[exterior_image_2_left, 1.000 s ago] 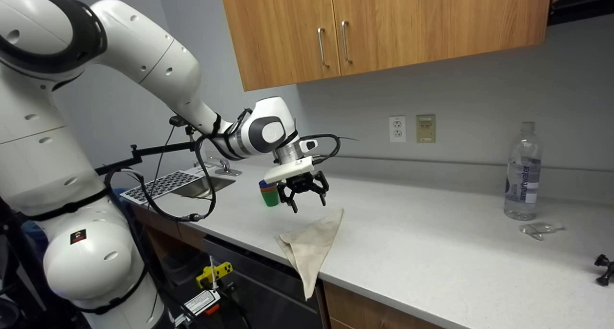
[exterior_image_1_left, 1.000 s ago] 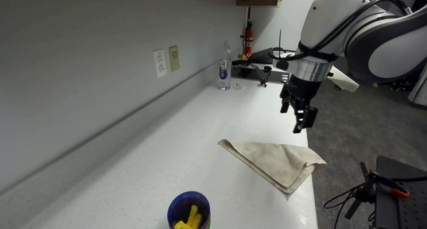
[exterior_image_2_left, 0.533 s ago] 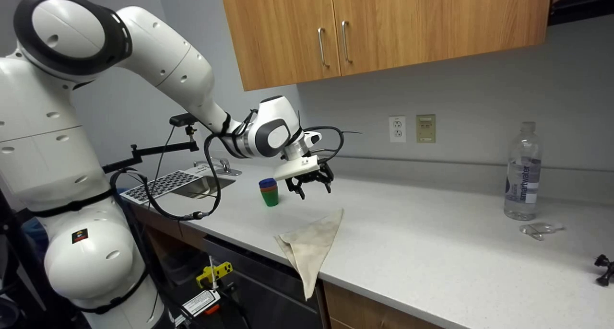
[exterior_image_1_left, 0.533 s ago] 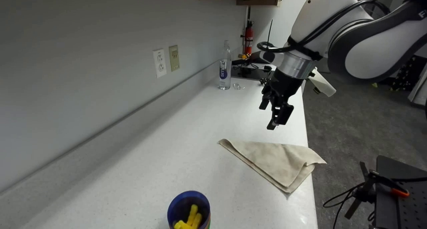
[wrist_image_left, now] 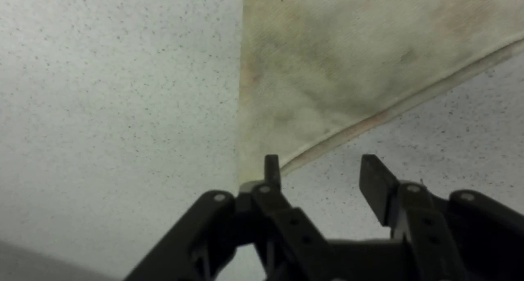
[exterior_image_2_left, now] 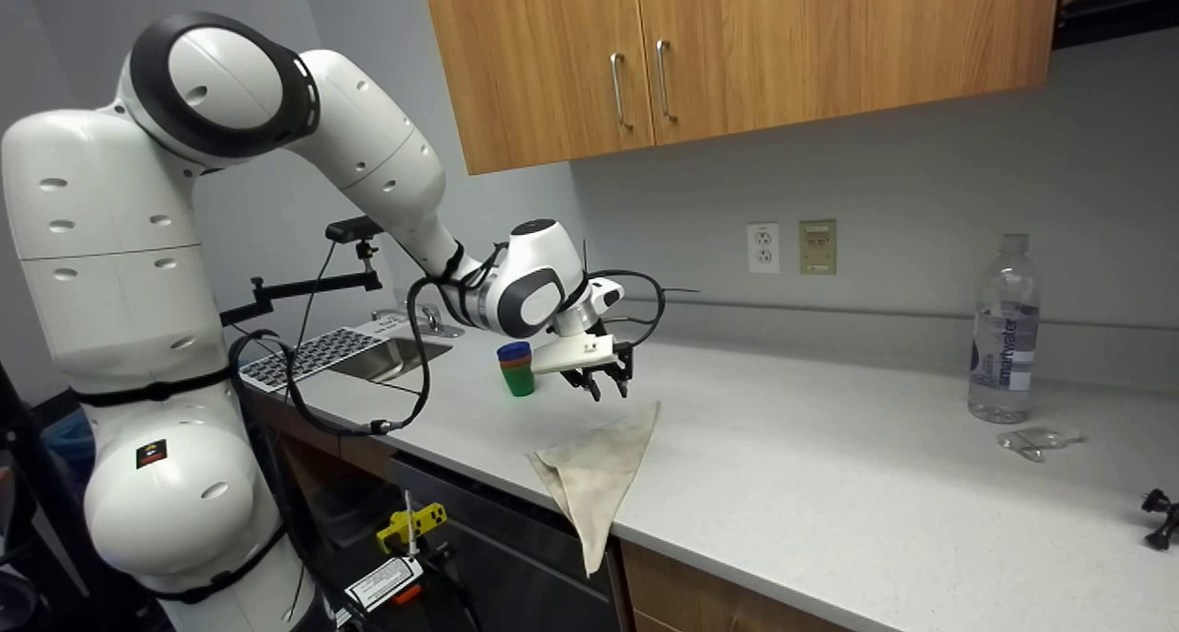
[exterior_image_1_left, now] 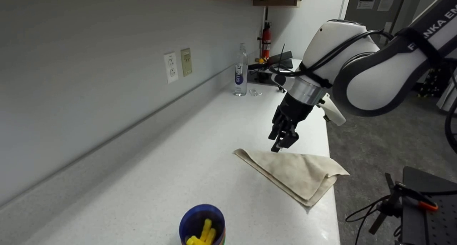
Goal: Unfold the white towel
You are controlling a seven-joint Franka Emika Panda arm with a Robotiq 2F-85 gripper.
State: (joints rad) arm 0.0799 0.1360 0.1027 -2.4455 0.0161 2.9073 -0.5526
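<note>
The white towel (exterior_image_1_left: 292, 171) lies folded in a rough triangle on the counter, off-white with faint smudges. In an exterior view, one corner of the towel (exterior_image_2_left: 599, 475) hangs over the counter's front edge. My gripper (exterior_image_1_left: 274, 143) is above the towel's wall-side corner, tilted, and seems apart from the cloth. From the wrist, the towel (wrist_image_left: 335, 68) shows two layers along its slanted edge. That corner runs behind the left finger (wrist_image_left: 272, 170) of the gripper (wrist_image_left: 319, 162). Both jaws stand apart, partly closed, with nothing held between them.
A stack of cups with a blue one (exterior_image_1_left: 202, 216) on top holds yellow pieces. Farther along the counter (exterior_image_2_left: 829, 485) stand a water bottle (exterior_image_2_left: 1004, 337) and a small clear item (exterior_image_2_left: 1039, 442) by it. Wooden cabinets (exterior_image_2_left: 737, 52) hang overhead. A sink (exterior_image_2_left: 391, 359) lies beyond the cups.
My gripper has shifted toward the wall, over the towel's corner, coming down. Its jaws have drawn closer together. The towel has not moved.
</note>
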